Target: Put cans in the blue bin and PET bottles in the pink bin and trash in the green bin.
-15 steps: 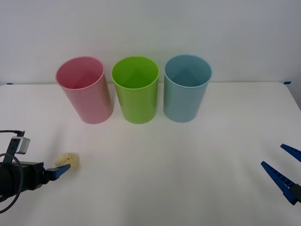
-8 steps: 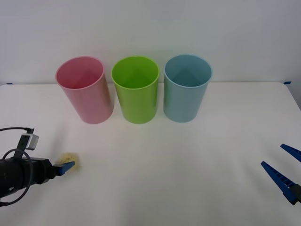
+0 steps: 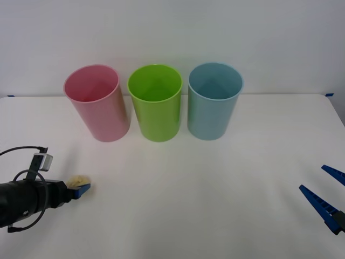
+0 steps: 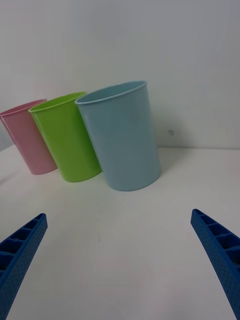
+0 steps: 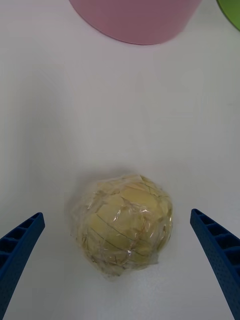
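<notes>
The trash, a pale yellow lumpy wad in clear wrap, lies on the white table at the near left. My left gripper is low over the table and open, its blue fingers either side of the wad without touching it. Along the back stand the pink bin, the green bin and the blue bin, all upright. My right gripper hangs open at the near right, holding nothing.
The white table runs to a white wall behind the bins. Bare tabletop lies between the wad and the bins and across the middle. Blue tape marks sit at the far table corners.
My left gripper has come down towards the table and a little to the right, closing in on the wad until its fingertips flank it. The wad, bins and right arm have not moved.
</notes>
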Controlling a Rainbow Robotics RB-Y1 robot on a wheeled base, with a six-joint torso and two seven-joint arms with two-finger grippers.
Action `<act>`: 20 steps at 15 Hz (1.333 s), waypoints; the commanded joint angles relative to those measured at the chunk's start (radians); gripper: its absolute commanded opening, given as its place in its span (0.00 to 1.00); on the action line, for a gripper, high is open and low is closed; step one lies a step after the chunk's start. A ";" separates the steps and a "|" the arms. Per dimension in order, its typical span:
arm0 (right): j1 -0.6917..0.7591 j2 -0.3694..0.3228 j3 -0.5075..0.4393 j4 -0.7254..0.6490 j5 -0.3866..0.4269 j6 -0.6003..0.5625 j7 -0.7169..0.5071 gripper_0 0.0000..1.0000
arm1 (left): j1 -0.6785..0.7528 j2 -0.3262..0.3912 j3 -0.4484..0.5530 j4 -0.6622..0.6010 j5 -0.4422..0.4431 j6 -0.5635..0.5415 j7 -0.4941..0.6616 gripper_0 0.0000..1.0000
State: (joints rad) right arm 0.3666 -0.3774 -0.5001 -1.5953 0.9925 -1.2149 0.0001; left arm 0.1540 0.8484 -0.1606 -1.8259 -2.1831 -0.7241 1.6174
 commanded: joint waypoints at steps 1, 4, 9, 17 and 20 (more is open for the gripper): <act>0.000 0.000 0.000 0.000 0.000 0.000 0.000 1.00 | -0.024 -0.005 -0.024 0.025 -0.001 0.000 0.001 1.00; 0.000 0.000 0.000 0.000 0.000 0.000 0.000 1.00 | -0.036 -0.020 -0.028 0.040 -0.006 -0.001 -0.001 1.00; 0.000 0.000 0.000 0.000 0.000 0.000 0.000 1.00 | -0.062 -0.035 -0.045 0.068 -0.017 -0.001 -0.001 0.89; 0.000 0.000 0.000 0.000 0.000 0.000 0.000 1.00 | -0.056 -0.035 -0.050 0.068 -0.030 0.000 -0.002 0.00; 0.000 0.000 0.000 0.000 0.000 0.000 0.000 1.00 | -0.057 -0.035 -0.050 0.068 -0.027 0.002 -0.004 0.00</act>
State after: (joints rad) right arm 0.3666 -0.3774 -0.5001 -1.5953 0.9925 -1.2149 0.0001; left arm 0.0969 0.8129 -0.2102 -1.7578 -2.2131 -0.7238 1.6139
